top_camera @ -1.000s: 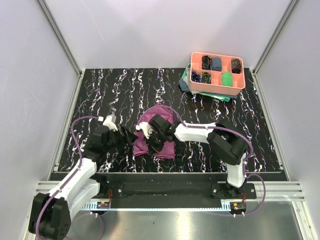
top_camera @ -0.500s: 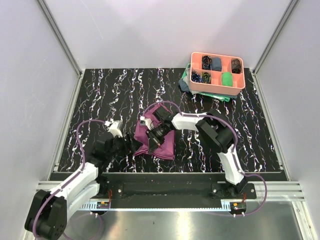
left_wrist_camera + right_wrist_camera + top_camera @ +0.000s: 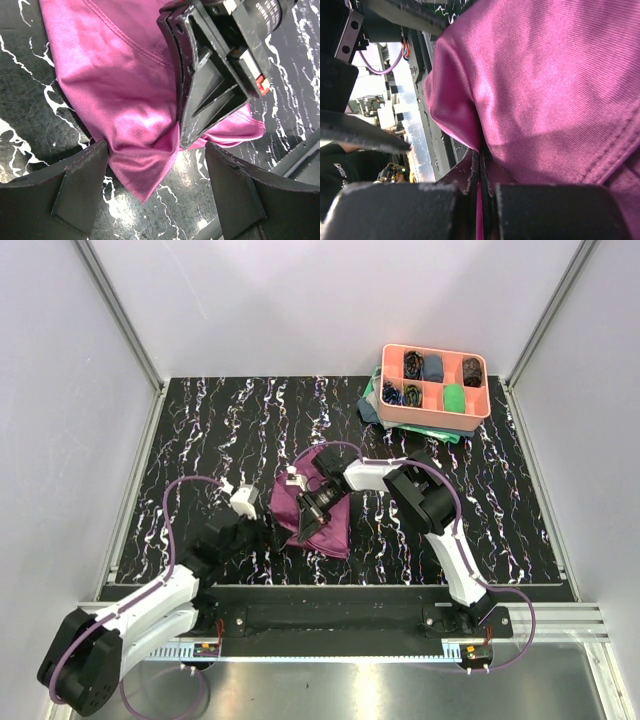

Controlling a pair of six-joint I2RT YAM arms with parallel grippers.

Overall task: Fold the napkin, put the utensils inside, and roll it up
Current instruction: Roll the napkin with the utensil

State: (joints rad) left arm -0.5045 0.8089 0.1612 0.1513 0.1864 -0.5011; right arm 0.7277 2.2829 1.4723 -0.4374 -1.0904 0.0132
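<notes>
Clearly, the right gripper (image 3: 480, 172) is clenched on the napkin (image 3: 545, 75): its two pads meet with a thin ridge of plum-purple cloth nipped between them, and the cloth bulges out just past the tips. Seen from the left wrist, that right gripper (image 3: 186, 134) points steeply down into the napkin (image 3: 115, 95), its dark wedge-shaped fingers pressed together. The left gripper (image 3: 156, 150) stands released, its fingers (image 3: 80, 192) spread wide to either side of the napkin's pointed near corner. Whether either finger touches the cloth cannot be told.

From above, the right arm rises from its base at the near edge, bends over the middle of the table (image 3: 200, 440) and reaches leftward, with the right gripper (image 3: 306, 528) aimed down toward the near edge. The left arm lies low, stretched from the near left corner, with the left gripper (image 3: 266, 533) just beside the napkin's left side. The napkin (image 3: 338, 530) lies bunched about the table's middle, somewhat nearer the near edge. Its folds hide whatever is under them, and the right wrist covers much of its centre. At the far right corner a salmon tray (image 3: 430, 420) of cloth rolls (image 3: 455, 397) sits on a teal-green cloth (image 3: 370, 400).
</notes>
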